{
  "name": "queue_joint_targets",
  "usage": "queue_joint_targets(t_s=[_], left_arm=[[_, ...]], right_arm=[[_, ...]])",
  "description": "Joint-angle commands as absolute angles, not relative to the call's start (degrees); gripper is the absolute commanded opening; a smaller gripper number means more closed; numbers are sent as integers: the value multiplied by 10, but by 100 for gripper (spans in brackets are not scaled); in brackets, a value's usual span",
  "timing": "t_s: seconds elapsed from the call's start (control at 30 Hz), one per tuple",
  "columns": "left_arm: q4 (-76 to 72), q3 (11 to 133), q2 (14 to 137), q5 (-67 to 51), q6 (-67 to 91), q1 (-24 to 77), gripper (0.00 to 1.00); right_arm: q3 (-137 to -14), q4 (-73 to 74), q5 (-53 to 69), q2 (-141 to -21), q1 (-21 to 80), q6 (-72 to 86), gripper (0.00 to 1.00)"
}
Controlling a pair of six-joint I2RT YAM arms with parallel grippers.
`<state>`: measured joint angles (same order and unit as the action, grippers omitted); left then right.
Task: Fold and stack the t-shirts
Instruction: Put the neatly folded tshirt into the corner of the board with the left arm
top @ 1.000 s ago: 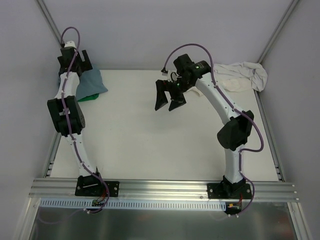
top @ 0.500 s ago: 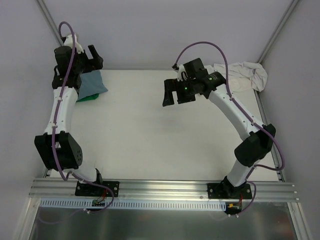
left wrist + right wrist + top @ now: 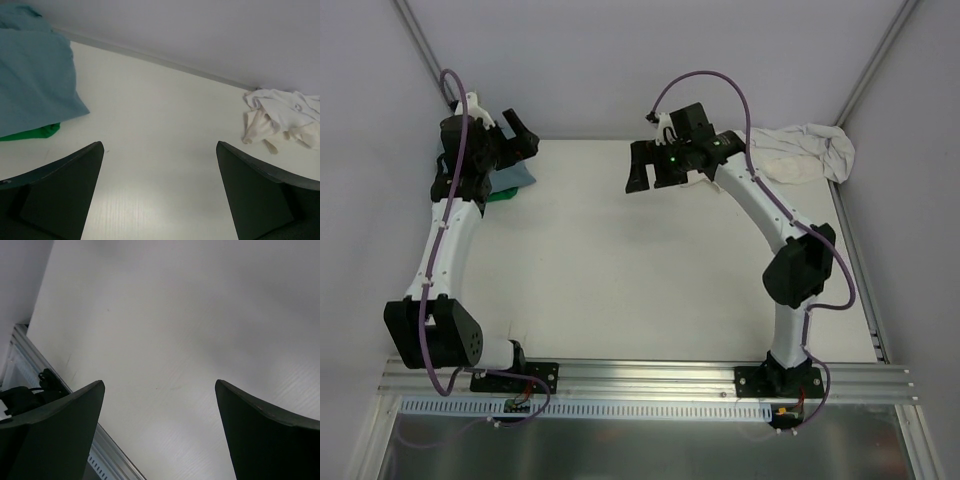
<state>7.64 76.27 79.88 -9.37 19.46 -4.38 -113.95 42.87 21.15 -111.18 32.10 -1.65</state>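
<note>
Empty, spread left fingers (image 3: pixel 55 195) and right fingers (image 3: pixel 50 435); crumpled cream shirt (image 3: pixel 280 117), folded blue shirt (image 3: pixel 30 85)

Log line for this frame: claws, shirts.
left claw open, empty | right claw open, empty | slate-blue cotton t-shirt atop bright green t-shirt, far left | off-white cream t-shirt crumpled, far right
</note>
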Motion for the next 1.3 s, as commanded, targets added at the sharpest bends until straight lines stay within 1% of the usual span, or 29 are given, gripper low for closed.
queue_joint_targets(t_s=[0.0,0.03,0.1,0.2,0.27,0.37,0.4,0.5,0.57,0.63,0.67,0.77,0.83,0.93,0.97,1.03,1.07,1.13,1.23,1.27], left_arm=[[77,773,752,-96,220,-15,99],[83,773,746,-98,221,-9,99],[104,773,733,-97,207,19,99],[154,777,726,-54,155,57,99],[170,777,728,-37,143,62,99],[196,776,746,30,116,62,99],[196,772,755,43,90,62,99],[184,773,798,137,60,62,99],[129,770,832,197,43,62,99],[93,794,884,210,18,62,99],[96,815,909,207,15,61,99],[123,936,1008,195,12,58,99],[124,980,1067,198,5,59,99],[126,1057,1131,168,5,47,99],[147,1106,1148,164,8,37,99],[177,1149,1187,140,33,19,99],[199,1179,1196,127,68,1,99],[205,1190,1207,99,100,-25,99],[219,1210,1223,56,91,-50,99],[262,1247,1234,53,91,-64,99]], right_arm=[[-1208,376,313,-1135,305,15,100],[-1214,337,339,-1150,302,38,100],[-1214,305,379,-1159,290,76,100],[-1214,294,380,-1161,280,84,99],[-1209,300,380,-1157,271,86,99],[-1178,301,374,-1141,255,82,99],[-1169,302,374,-1129,248,82,100],[-1123,308,371,-1095,243,63,99],[-1103,323,365,-1079,241,39,100],[-1067,335,352,-1049,239,24,99],[-1056,338,349,-1039,238,19,99],[-1006,341,341,-1005,229,7,99],[-971,339,338,-982,227,4,100],[-931,341,332,-957,222,4,99],[-924,343,330,-954,220,-4,99],[-908,345,326,-947,215,-15,100],[-905,346,327,-945,211,-17,100],[-902,351,326,-946,203,-22,99],[-903,351,333,-949,196,-22,99],[-905,351,337,-954,193,-21,99]])
